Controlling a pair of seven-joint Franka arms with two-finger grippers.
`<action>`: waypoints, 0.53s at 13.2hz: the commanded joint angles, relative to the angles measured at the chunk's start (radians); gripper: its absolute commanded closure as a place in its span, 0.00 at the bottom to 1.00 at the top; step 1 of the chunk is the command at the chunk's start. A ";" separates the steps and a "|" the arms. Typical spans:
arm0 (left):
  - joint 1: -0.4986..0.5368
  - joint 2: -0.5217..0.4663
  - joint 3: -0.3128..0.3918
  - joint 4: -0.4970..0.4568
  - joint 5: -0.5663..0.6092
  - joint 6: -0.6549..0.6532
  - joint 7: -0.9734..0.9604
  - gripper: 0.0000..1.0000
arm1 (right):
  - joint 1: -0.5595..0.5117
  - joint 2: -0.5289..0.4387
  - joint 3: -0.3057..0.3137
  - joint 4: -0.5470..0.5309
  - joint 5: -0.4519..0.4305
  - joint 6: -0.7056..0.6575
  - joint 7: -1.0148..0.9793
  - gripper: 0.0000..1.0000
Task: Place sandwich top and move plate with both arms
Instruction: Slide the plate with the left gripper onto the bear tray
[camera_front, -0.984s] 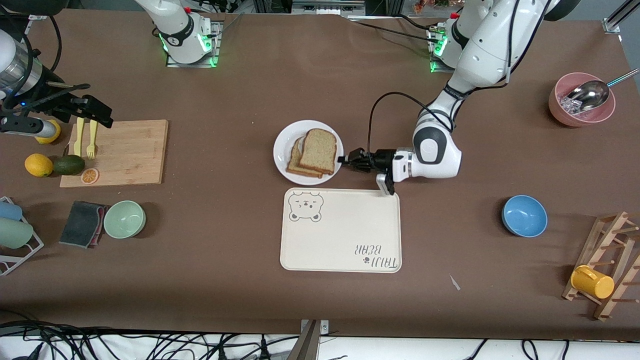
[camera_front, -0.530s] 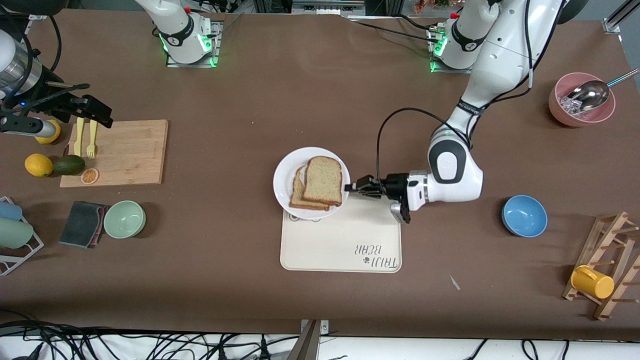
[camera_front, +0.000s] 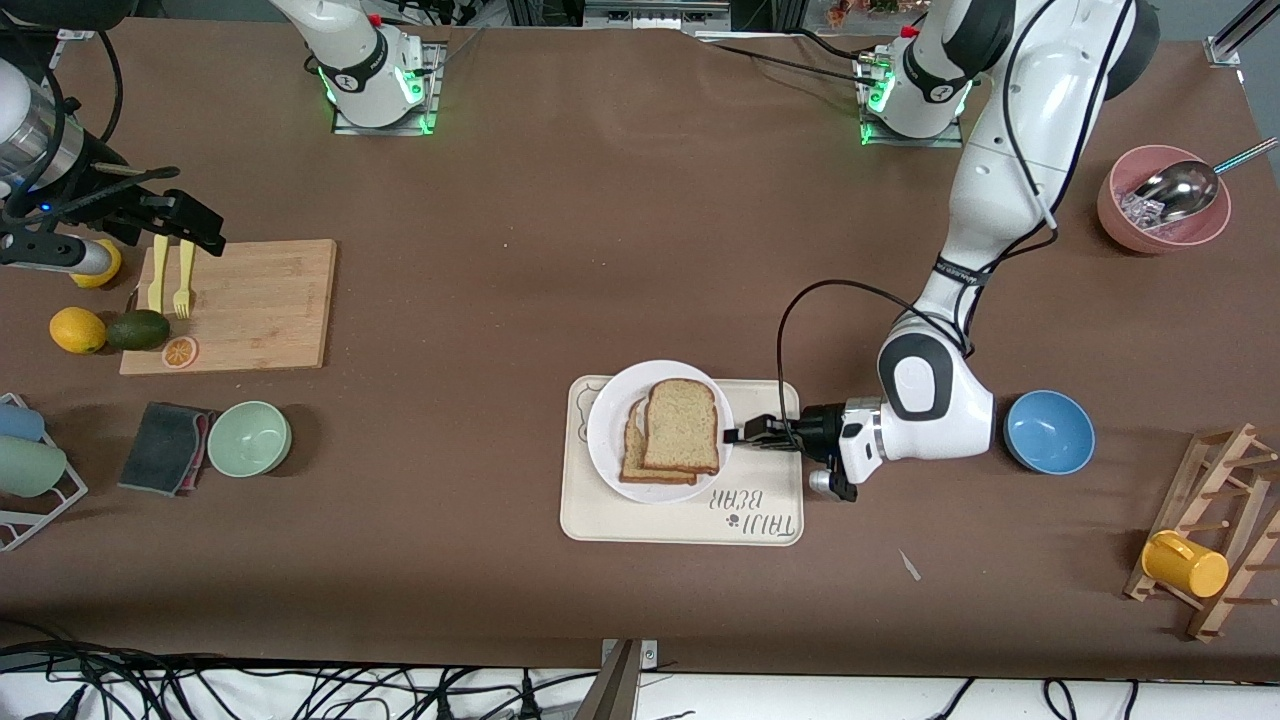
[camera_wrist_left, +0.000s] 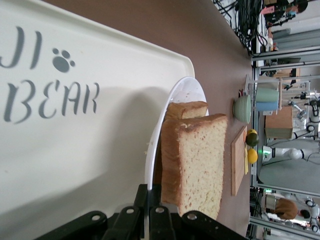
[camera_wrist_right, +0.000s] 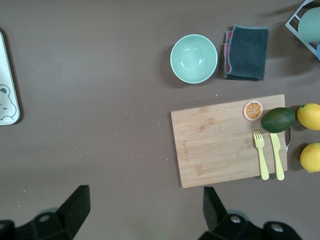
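Observation:
The plate (camera_front: 610, 430) is small, round and white and sits over the cream bear tray (camera_front: 680, 515). I cannot tell whether it rests on the tray or hangs just above it. The sandwich top (camera_front: 683, 425), a speckled brown-crusted slice, lies on a lower slice (camera_front: 632, 462) on the plate. My left gripper (camera_front: 738, 434) is shut on the plate's rim at the side toward the left arm's end. The left wrist view shows its fingers (camera_wrist_left: 167, 220) pinching the rim (camera_wrist_left: 175, 100) beside the sandwich top (camera_wrist_left: 200, 160), above the tray (camera_wrist_left: 75, 150). My right gripper (camera_front: 170, 215) waits open and empty (camera_wrist_right: 144, 210) high over the cutting board's end.
A blue bowl (camera_front: 1048, 431) stands close beside the left arm's wrist. A pink bowl with a metal scoop (camera_front: 1160, 200) and a wooden mug rack (camera_front: 1215, 540) are at the left arm's end. A cutting board (camera_front: 240, 305), green bowl (camera_front: 249, 438), cloth and fruit are at the right arm's end.
My left gripper has carried the plate with the sandwich toward the front camera, from the bare table to over the bear tray. The right arm has not moved.

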 joint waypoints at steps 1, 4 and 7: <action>0.003 0.055 -0.010 0.104 0.025 -0.009 -0.075 1.00 | 0.002 0.006 0.000 0.027 -0.005 -0.019 -0.007 0.00; 0.004 0.091 -0.010 0.110 0.024 0.001 -0.061 1.00 | 0.002 0.006 0.000 0.027 -0.006 -0.019 -0.002 0.00; 0.010 0.091 -0.010 0.110 0.024 0.001 -0.063 1.00 | 0.002 0.006 0.000 0.027 -0.006 -0.018 -0.002 0.00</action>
